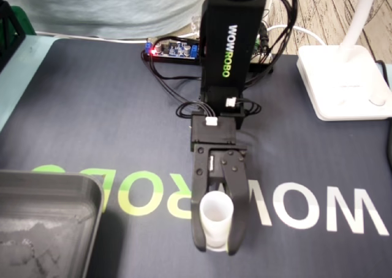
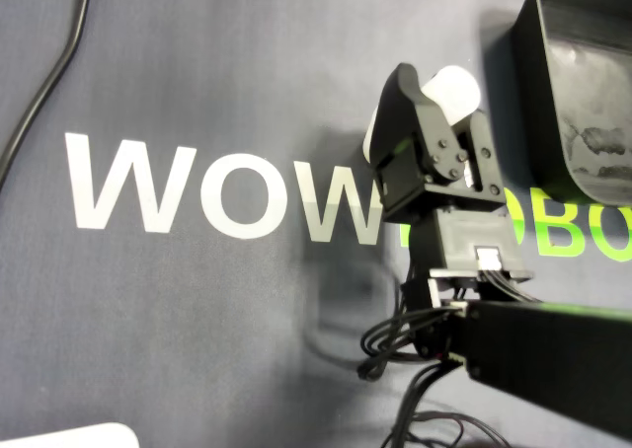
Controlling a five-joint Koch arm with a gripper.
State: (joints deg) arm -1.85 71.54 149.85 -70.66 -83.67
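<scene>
Closes the gripper (image 1: 217,246) on a small white cup (image 1: 215,215), one black jaw pressed against each side of its wall. Holds the cup mouth up in the fixed view, with its long axis roughly square to the dark mat (image 1: 92,106), rim on top and base towards the mat. Cannot tell whether the base touches the mat, nor the exact tilt from the overhead view, where the cup (image 2: 456,88) peeks out between the jaws. Shows only a plain white inner wall within the cup. Sits close to the mat's near edge in the fixed view, about halfway along it, over the pale lettering (image 1: 318,214). Finds a grey tray (image 1: 55,181) at the mat's near left corner in that view, apart from the cup. Carries whitish scuffs on the tray floor and nothing else visible. Stretches back along the black arm (image 1: 233,39) to the far edge, with a circuit board (image 1: 174,48) beside it and a white lamp base (image 1: 343,82) by the far right corner.
</scene>
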